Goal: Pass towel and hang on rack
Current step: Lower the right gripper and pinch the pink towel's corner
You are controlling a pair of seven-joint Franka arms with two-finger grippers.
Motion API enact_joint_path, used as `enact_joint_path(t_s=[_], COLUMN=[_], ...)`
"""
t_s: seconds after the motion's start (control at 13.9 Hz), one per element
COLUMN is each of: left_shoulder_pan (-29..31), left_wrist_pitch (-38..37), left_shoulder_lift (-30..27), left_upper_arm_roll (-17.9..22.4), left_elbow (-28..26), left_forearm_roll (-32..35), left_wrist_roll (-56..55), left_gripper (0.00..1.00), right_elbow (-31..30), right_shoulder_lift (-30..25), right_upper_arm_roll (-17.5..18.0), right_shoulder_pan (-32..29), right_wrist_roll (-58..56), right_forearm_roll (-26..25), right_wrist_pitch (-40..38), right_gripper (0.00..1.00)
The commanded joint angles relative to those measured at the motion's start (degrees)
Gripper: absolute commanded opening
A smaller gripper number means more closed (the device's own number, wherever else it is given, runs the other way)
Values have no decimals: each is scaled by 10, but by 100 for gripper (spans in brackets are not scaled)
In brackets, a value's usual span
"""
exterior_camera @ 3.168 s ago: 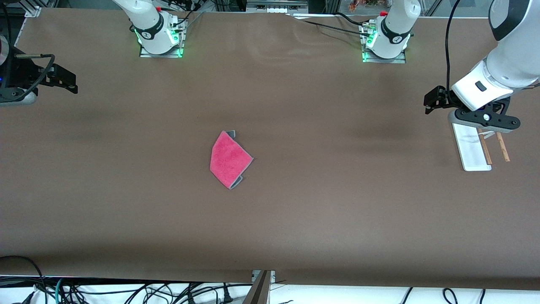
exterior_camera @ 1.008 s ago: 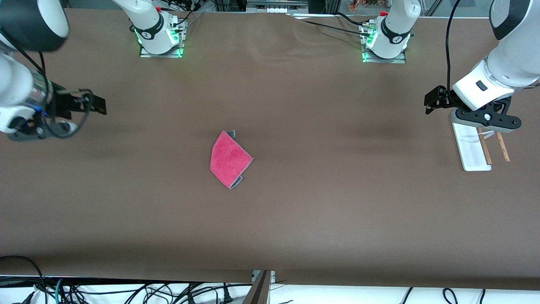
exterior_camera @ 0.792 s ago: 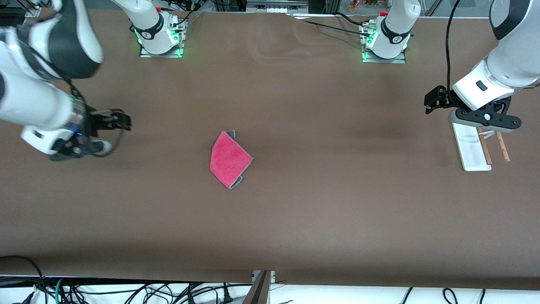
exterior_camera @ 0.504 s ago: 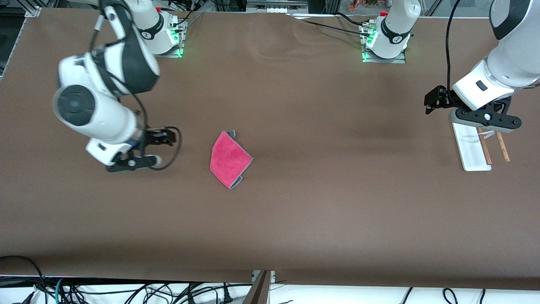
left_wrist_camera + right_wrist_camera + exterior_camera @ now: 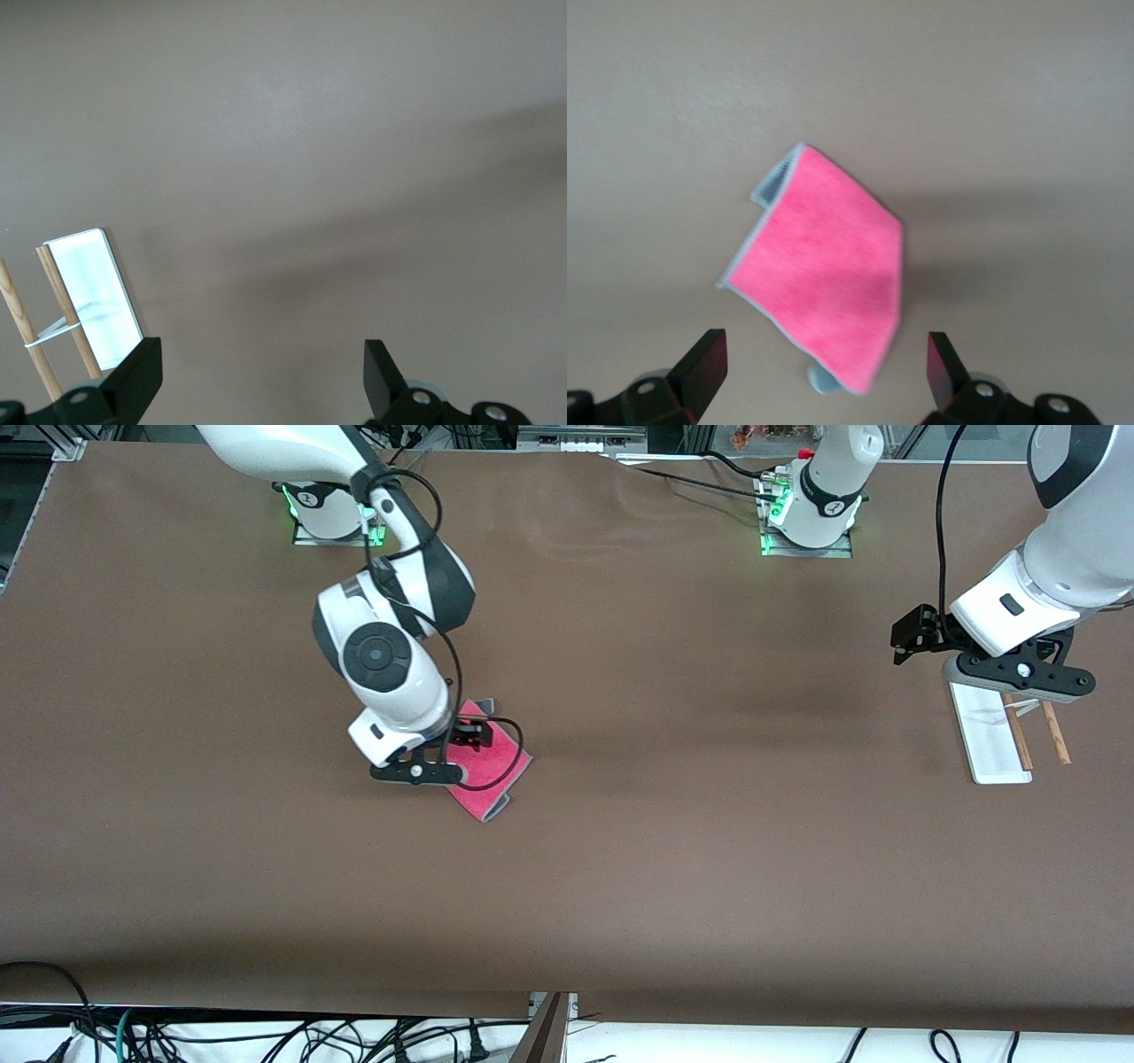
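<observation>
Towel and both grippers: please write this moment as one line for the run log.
towel: flat on table, not gripped | right gripper: open, over towel | left gripper: open, waiting over rack | rack: bare

Right gripper (image 5: 416,772) covers part of towel (image 5: 493,766). Left gripper (image 5: 1019,677) hides one end of rack (image 5: 990,744); rods (image 5: 53,323) cut off at left wrist view's edge.

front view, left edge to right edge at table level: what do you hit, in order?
Right gripper, open above the towel's edge → towel lying flat mid-table → bare table → left gripper, open, waiting over the rack → rack at the left arm's end.
</observation>
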Motion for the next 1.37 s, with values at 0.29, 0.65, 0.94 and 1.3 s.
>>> enact_joint_path(t_s=[0.29, 0.65, 0.94, 1.3], left_shoulder_pan=[0, 0, -1, -3], left_wrist_pitch=[-12, -12, -12, -12], left_shoulder_lift=[-3, -3, -3, -3], left_upper_arm_roll=[-2, -2, -2, -2], left_elbow=[10, 10, 10, 10], left_forearm_roll=[7, 8, 7, 7], left_wrist_roll=[-5, -5, -5, -6], left_gripper=[100, 100, 100, 100], right_elbow=[15, 15, 16, 16], right_shoulder_lift=[78, 112, 134, 154], right_upper_arm_roll=[-7, -9, -10, -10], right_shoulder_pan=[56, 83, 89, 103], right_wrist_roll=[48, 68, 68, 74], right_forearm_roll=[-45, -73, -80, -98], right_wrist_pitch=[95, 124, 146, 147], right_gripper=[100, 100, 100, 100])
